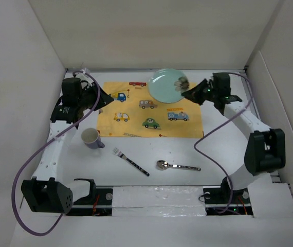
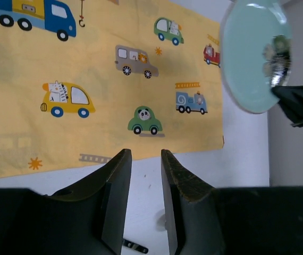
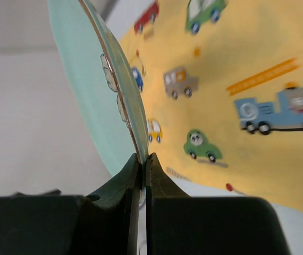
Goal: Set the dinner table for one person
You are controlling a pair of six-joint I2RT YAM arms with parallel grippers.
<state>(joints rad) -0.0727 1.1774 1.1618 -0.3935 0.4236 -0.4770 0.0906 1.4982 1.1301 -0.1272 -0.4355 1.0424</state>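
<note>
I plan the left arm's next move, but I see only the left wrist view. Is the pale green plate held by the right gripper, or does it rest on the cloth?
Observer: Held. In the right wrist view the right gripper is shut on the rim of the plate.
Operator: Is there a mug? My view shows none.
Observer: Yes. The top view shows a mug upright on the white table, just off the near left corner of the yellow cloth.
Operator: And a spoon?
Observer: A spoon lies on the table to the right of the fork, not touching it.
</note>
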